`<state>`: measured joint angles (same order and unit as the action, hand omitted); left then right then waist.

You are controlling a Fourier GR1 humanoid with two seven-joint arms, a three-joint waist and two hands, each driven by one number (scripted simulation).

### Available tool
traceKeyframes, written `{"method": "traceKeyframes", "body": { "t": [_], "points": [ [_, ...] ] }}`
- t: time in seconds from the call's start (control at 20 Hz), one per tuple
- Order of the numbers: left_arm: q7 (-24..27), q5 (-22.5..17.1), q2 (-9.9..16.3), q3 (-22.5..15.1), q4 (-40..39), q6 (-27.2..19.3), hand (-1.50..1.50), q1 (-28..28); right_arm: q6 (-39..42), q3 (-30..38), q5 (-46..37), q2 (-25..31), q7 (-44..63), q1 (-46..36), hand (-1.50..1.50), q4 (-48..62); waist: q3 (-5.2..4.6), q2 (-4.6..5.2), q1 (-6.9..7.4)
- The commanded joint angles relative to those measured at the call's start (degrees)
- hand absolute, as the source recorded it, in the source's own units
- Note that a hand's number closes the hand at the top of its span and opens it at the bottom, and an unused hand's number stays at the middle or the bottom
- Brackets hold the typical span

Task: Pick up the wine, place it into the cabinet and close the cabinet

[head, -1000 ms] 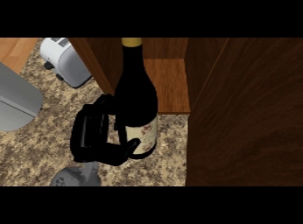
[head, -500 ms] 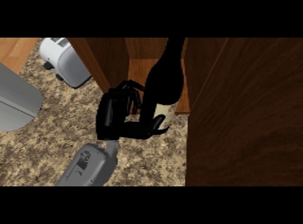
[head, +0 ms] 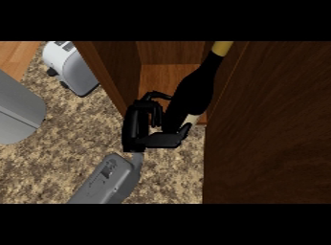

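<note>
Head view has the wine [head: 193, 91] tilted, its gold-capped neck pointing up and to the right toward the open door of the cabinet [head: 170, 79], while its base sits right at the front lip of the cabinet's wooden shelf. So the bottle is roughly at the mouth of the cabinet, not fully inside yet by the look of it.

One hand [head: 148, 128] comes up from the lower edge on a grey forearm, and its black fingers and thumb are curled round the lower body of the bottle, just in front of the cabinet. Which arm it is can't be told for sure from this angle; it looks like the left, and no other hand shows.

The cabinet door [head: 278, 119] stands open at the right of the cabinet, a big dark panel just beside the bottle. Left of the cabinet sits a white appliance [head: 71, 67] on the speckled counter [head: 48, 162].

For doing this step well, the robot probably wants to straighten the bottle before letting go, push the base well onto the shelf, and keep the neck away from the door edge. Releasing while it leans like that risks a topple.
</note>
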<state>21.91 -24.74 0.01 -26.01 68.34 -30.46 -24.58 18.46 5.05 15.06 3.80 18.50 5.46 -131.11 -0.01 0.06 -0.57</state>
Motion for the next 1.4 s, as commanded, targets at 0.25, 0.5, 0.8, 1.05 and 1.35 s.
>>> {"method": "traceKeyframes", "body": {
  "t": [0.25,0.5,0.8,1.05,1.35],
  "points": [
    [9.9,-9.3,0.0,0.0,-14.9,2.6,1.50,-4.4,-0.3,4.3,5.4,2.5,3.4,-2.3,-1.50,-0.7,-0.02,0.09,-0.30],
    [9.6,-9.5,0.0,-0.4,-15.9,2.8,1.50,-4.6,-2.9,2.3,3.1,2.6,6.7,-7.3,-1.50,-0.2,-0.02,0.03,0.09],
    [15.8,-20.2,0.0,-0.2,-22.1,6.6,1.50,-6.9,-0.3,0.1,0.8,-0.1,1.0,-0.7,-1.50,0.3,-0.02,0.11,-0.50],
    [13.8,-18.8,0.0,1.1,-22.3,8.9,1.50,-8.5,0.8,1.4,0.1,-0.4,-2.9,-1.7,-1.50,5.3,0.00,0.01,0.06],
    [20.8,-24.2,0.0,0.1,-34.3,14.8,1.50,-12.3,-0.7,0.2,0.9,-0.4,0.5,-3.0,-1.50,3.4,-0.03,0.15,-0.48]
  ]
}}
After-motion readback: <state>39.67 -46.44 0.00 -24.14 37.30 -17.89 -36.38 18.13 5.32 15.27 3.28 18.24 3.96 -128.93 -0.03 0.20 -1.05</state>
